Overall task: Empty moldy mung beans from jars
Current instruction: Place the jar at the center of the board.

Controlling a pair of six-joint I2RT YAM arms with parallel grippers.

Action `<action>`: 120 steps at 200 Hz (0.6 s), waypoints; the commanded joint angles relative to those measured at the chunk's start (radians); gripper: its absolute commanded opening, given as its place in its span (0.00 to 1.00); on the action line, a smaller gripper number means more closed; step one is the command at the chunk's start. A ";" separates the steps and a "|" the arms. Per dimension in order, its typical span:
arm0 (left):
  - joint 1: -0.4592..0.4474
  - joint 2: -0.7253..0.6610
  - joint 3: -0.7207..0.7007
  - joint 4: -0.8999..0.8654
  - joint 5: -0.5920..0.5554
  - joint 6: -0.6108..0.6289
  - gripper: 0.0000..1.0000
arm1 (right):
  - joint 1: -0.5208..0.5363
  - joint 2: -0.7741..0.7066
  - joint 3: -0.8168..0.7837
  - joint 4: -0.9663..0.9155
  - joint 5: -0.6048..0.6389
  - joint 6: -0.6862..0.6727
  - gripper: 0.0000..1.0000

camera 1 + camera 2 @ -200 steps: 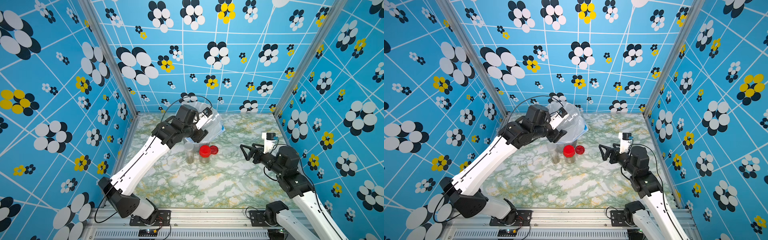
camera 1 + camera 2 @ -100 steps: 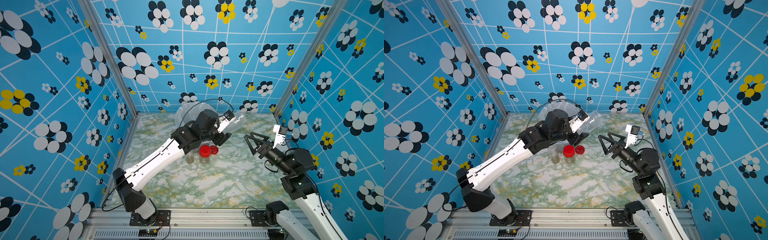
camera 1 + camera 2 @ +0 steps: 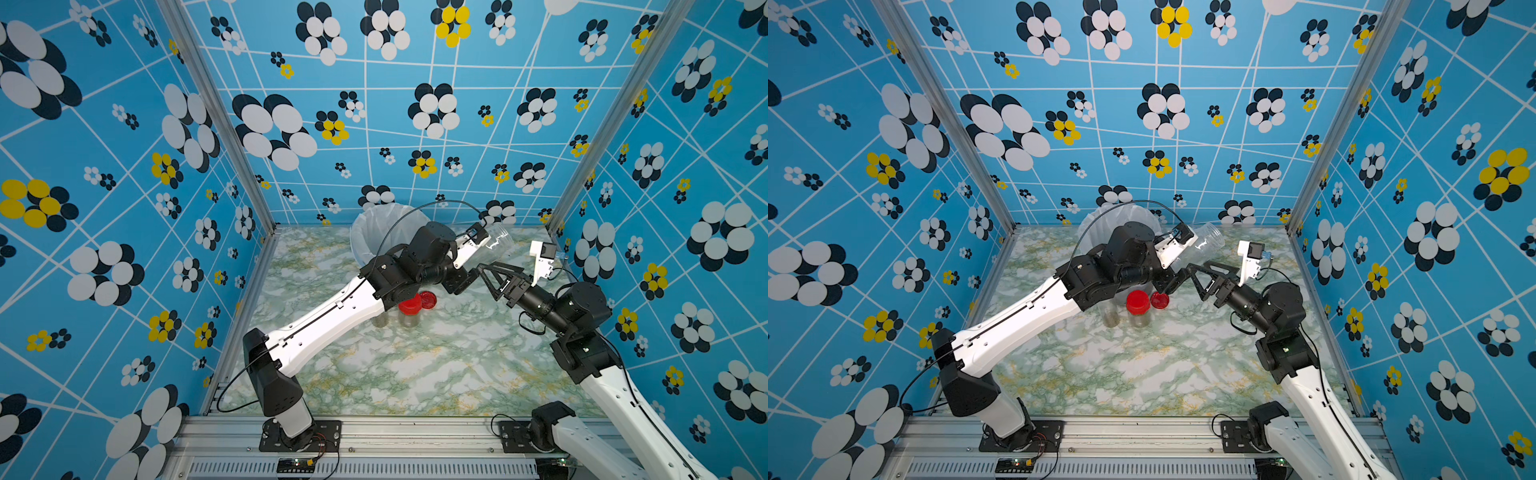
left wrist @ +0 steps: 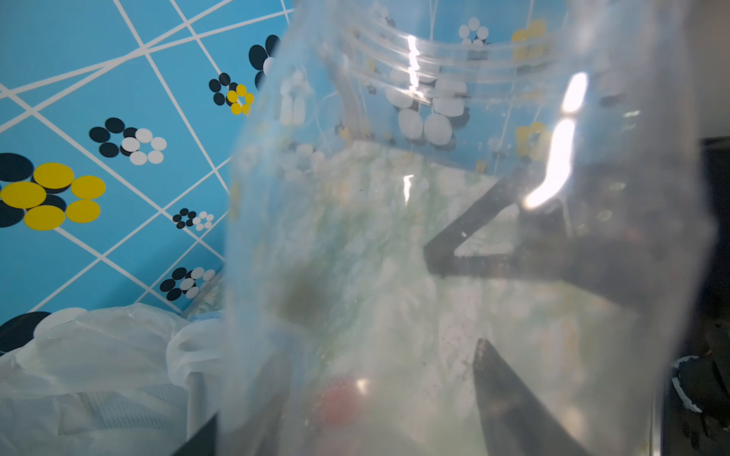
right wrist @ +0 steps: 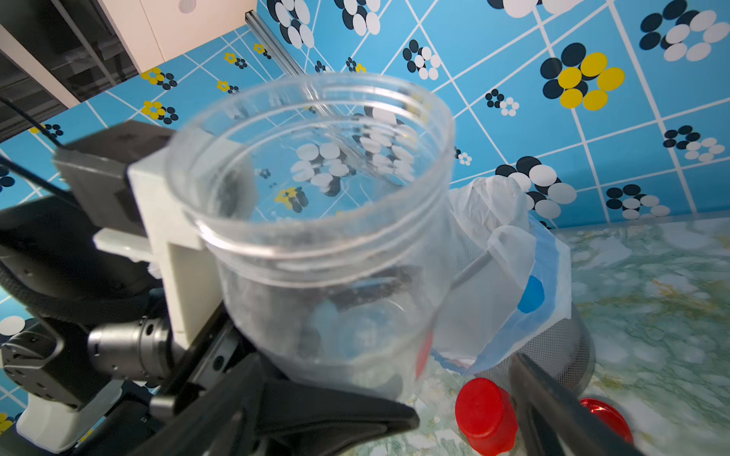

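Observation:
My left gripper [image 3: 478, 259] [image 3: 1177, 266] is shut on a clear, lidless jar [image 3: 498, 242] [image 3: 1206, 239], held tilted in the air to the right of the bucket. In the left wrist view this jar [image 4: 434, 197] fills the frame and looks empty apart from dusty residue. My right gripper [image 3: 488, 276] [image 5: 466, 395] stands open close beside the jar. On the table stand a red-lidded jar [image 3: 409, 313] [image 5: 486, 414] and a slimmer clear-lidded jar [image 3: 1112, 316], both with mung beans [image 3: 1138, 321] inside.
A loose red lid [image 3: 428, 299] [image 5: 608, 414] lies beside the red-lidded jar. The mesh bucket [image 5: 561, 351] lined with a white bag [image 3: 374, 224] [image 4: 98, 355] stands at the back of the marble table [image 3: 415, 374]. Patterned blue walls enclose three sides.
My left arm has swung the clear jar from over the bucket to the right. My right gripper has risen and moved in towards the jar's base, staying open.

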 commanded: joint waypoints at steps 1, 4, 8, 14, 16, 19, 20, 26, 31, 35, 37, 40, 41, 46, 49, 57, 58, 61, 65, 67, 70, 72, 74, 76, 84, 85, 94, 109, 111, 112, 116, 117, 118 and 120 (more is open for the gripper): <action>-0.023 0.035 0.037 0.024 0.011 -0.011 0.62 | 0.016 -0.011 0.027 0.007 0.007 -0.014 0.99; -0.025 0.038 0.037 0.023 0.010 -0.010 0.62 | 0.016 -0.010 0.028 0.003 0.010 -0.014 0.99; -0.027 0.041 0.037 0.024 0.012 -0.010 0.62 | 0.016 -0.008 0.029 -0.001 0.014 -0.014 0.99; -0.032 0.046 0.037 0.024 0.014 -0.010 0.62 | 0.016 -0.003 0.030 -0.003 0.016 -0.013 0.99; -0.032 0.047 0.037 0.024 0.014 -0.010 0.62 | 0.016 -0.001 0.030 -0.003 0.015 -0.012 0.99; -0.035 0.049 0.037 0.023 0.015 -0.010 0.62 | 0.016 0.001 0.031 -0.002 0.014 -0.012 0.99; -0.035 0.050 0.037 0.024 0.015 -0.010 0.62 | 0.016 0.002 0.030 -0.001 0.014 -0.012 0.99; -0.040 0.051 0.037 0.024 0.013 -0.010 0.62 | 0.016 0.007 0.032 0.000 0.012 -0.011 0.99; -0.040 0.054 0.036 0.028 0.012 -0.010 0.62 | 0.016 0.013 0.032 -0.001 0.013 -0.009 0.99; -0.041 0.054 0.035 0.030 0.015 -0.010 0.63 | 0.016 0.016 0.032 -0.003 0.015 -0.009 0.99; -0.042 0.054 0.035 0.032 0.016 -0.011 0.63 | 0.016 0.017 0.031 -0.004 0.016 -0.009 0.98; -0.042 0.055 0.035 0.034 0.019 -0.011 0.63 | 0.016 0.018 0.030 -0.005 0.018 -0.010 0.98; -0.042 0.055 0.036 0.035 0.020 -0.011 0.63 | 0.016 0.019 0.030 -0.005 0.020 -0.010 0.98; -0.043 0.054 0.036 0.039 0.026 -0.011 0.64 | 0.016 0.021 0.028 -0.005 0.021 -0.010 0.97; -0.044 0.055 0.034 0.040 0.028 -0.011 0.65 | 0.016 0.023 0.028 -0.003 0.021 -0.010 0.97; -0.045 0.055 0.034 0.046 0.029 -0.011 0.65 | 0.016 0.027 0.028 0.001 0.019 -0.011 0.92; -0.045 0.054 0.034 0.046 0.029 -0.011 0.65 | 0.016 0.027 0.027 0.001 0.018 -0.011 0.90; -0.045 0.055 0.035 0.047 0.029 -0.011 0.65 | 0.016 0.028 0.028 0.002 0.017 -0.012 0.88; -0.045 0.054 0.036 0.049 0.030 -0.010 0.65 | 0.016 0.029 0.027 0.004 0.014 -0.012 0.85; -0.045 0.056 0.036 0.050 0.029 -0.010 0.65 | 0.016 0.030 0.028 0.005 0.012 -0.013 0.83; -0.045 0.054 0.037 0.051 0.029 -0.010 0.66 | 0.017 0.030 0.028 0.006 0.011 -0.014 0.81; -0.045 0.054 0.037 0.051 0.030 -0.008 0.66 | 0.016 0.031 0.028 0.006 0.011 -0.016 0.81; -0.044 0.055 0.038 0.050 0.031 -0.007 0.66 | 0.016 0.031 0.029 0.005 0.011 -0.017 0.80; -0.044 0.056 0.039 0.050 0.030 -0.006 0.66 | 0.016 0.030 0.028 0.006 0.012 -0.017 0.79; -0.046 0.057 0.041 0.048 0.030 -0.003 0.67 | 0.016 0.028 0.028 0.007 0.012 -0.026 0.73; -0.045 0.057 0.041 0.047 0.030 -0.003 0.67 | 0.016 0.027 0.027 0.007 0.013 -0.028 0.72; -0.045 0.057 0.041 0.046 0.029 -0.001 0.67 | 0.016 0.023 0.024 0.006 0.021 -0.038 0.69; -0.045 0.058 0.035 0.047 0.033 0.000 0.67 | 0.016 0.020 0.023 0.005 0.023 -0.063 0.65; -0.045 0.058 0.035 0.047 0.034 0.000 0.67 | 0.016 0.019 0.023 0.003 0.022 -0.066 0.64; -0.046 0.058 0.035 0.047 0.034 0.000 0.67 | 0.016 0.019 0.024 0.002 0.021 -0.067 0.64; -0.045 0.060 0.034 0.045 0.033 0.000 0.68 | 0.016 0.020 0.028 -0.003 0.020 -0.073 0.64; -0.046 0.060 0.034 0.045 0.034 -0.002 0.68 | 0.016 0.020 0.029 -0.005 0.020 -0.074 0.64; -0.045 0.060 0.034 0.044 0.034 -0.002 0.68 | 0.016 0.020 0.029 -0.006 0.020 -0.076 0.64; -0.045 0.061 0.034 0.044 0.034 -0.003 0.68 | 0.016 0.020 0.029 -0.010 0.022 -0.078 0.64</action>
